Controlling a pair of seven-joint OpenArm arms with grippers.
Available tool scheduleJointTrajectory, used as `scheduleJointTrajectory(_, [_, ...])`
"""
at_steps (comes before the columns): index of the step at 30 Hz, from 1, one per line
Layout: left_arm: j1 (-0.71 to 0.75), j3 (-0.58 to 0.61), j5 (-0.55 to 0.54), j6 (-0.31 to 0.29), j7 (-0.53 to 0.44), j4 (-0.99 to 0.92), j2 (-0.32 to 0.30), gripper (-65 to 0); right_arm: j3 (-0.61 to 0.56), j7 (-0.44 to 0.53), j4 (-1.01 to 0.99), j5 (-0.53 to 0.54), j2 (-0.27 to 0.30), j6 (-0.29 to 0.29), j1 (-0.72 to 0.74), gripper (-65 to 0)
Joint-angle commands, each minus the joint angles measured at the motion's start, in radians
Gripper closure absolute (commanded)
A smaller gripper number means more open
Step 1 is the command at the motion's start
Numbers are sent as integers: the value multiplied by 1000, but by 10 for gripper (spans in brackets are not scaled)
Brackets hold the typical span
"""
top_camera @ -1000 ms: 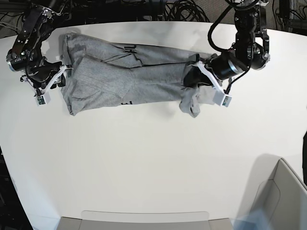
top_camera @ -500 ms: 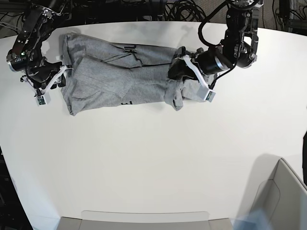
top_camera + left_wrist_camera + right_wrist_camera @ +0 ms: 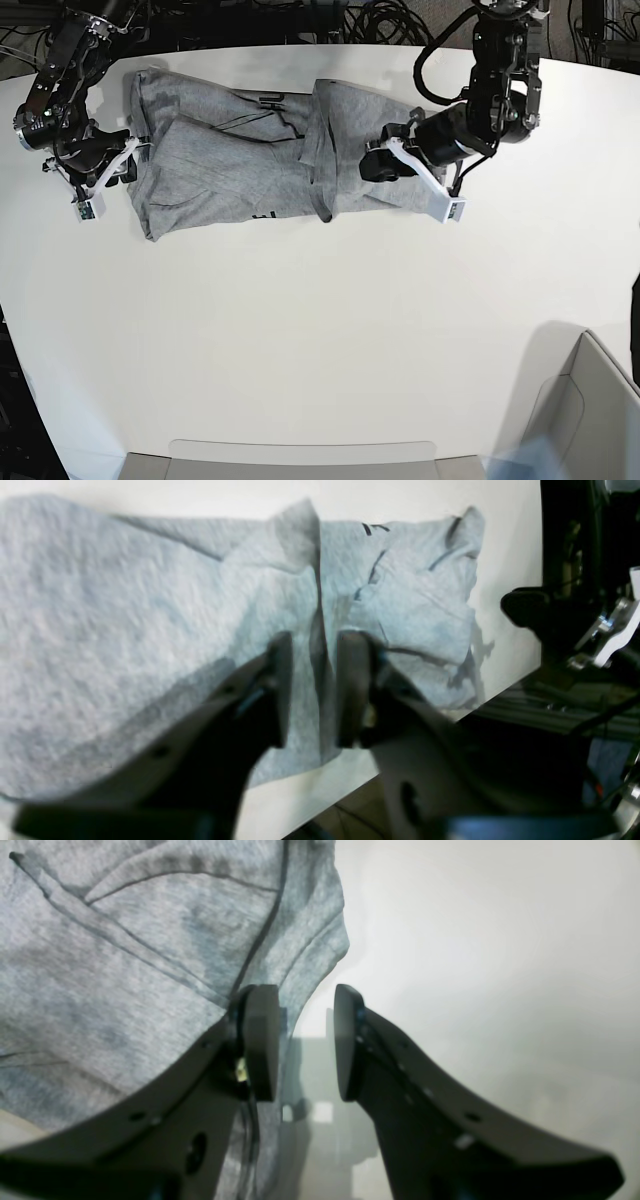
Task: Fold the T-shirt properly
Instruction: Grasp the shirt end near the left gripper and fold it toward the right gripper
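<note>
Cardboard box [image 3: 590, 405]: nearest the camera in the base view, well away from the T-shirt; what shows of its inside looks empty (most is cut off by the frame edge).
Table [image 3: 330, 330]: white and bare between the box and the shirt.
T-shirt [image 3: 230, 160]: grey, lying flat across the far half of the table, black lettering peeking out near its middle.
What changed: the end of the shirt under the left arm was bunched and lifted a second ago; now it lies laid over the middle as a flap [image 3: 345, 150], so the cloth is shorter along its length.
Meaning for the task: one cross fold looks done, though the flap's edge is a little crooked.
Left gripper [image 3: 380, 165]: well above the new flap, jaws parted with nothing between them (the cloth has been let go).
Right gripper [image 3: 122, 162]: at the shirt's opposite end, jaws spread, hovering clear of the hem, nothing pinched.
</note>
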Motion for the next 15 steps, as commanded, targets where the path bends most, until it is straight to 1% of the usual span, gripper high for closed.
scheduleJointTrajectory(1, [5,2,-12,-2,-5,11,-23,-86,8,12,20,7,15,5,23,-192])
scheduleJointTrajectory(3, [28,2,-12,-2,-5,-3,-20,-67,8,12,21,7,15,5,23,-192])
scheduleJointTrajectory(5, [30,12,-12,-4,-5,-28,-18,-68,8,23,27,7,16,5,24,-192])
scheduleJointTrajectory(7, [23,71,-12,-4,-16,-71,-18,-68,8,69,43,7,15,5,23,-192])
scheduleJointTrajectory(10, [-56,181,-12,-4,-19,-146,-17,-68,11,136,51,7,-2,5,20,-192])
scheduleJointTrajectory(12, [-84,243,-12,-2,-48,-187,-17,-68,40,149,51,10,-7,5,24,-192])
scheduleJointTrajectory(15, [-115,313,-12,-2,-102,-209,-18,-68,71,149,46,59,-12,5,24,-192])
